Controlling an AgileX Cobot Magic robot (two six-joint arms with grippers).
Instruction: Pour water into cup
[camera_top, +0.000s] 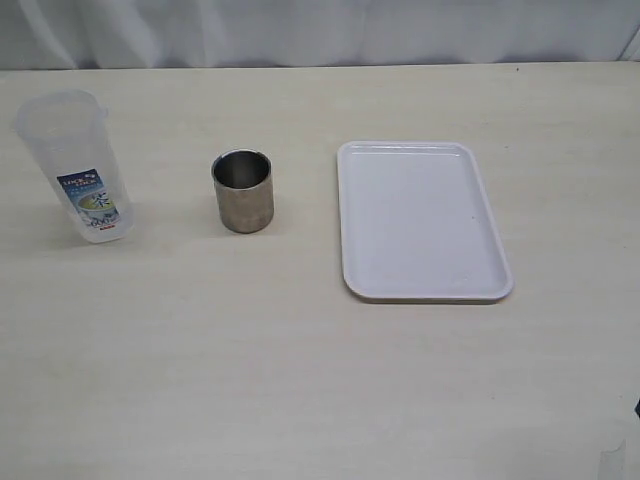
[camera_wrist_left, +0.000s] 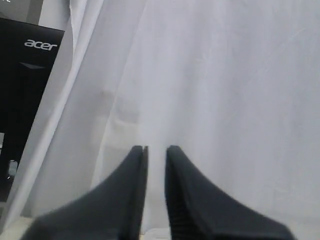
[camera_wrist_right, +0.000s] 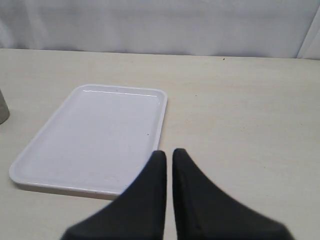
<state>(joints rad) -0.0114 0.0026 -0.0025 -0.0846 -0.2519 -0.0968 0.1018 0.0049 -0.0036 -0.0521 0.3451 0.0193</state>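
So: jug (camera_top: 75, 165) stands upright far left, cup (camera_top: 243, 192) right of it, left-arm side (left pincer (camera_wrist_left: 156, 149) near-closed, right pincer (camera_wrist_right: 169, 152) pressed together, both empty).

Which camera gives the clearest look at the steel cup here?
The exterior view: the cup shows whole, upright on the table between the jug and the tray, rim and inside visible. The right wrist view catches only a sliver of it at the frame edge. The left wrist view shows none of it, mostly curtain.
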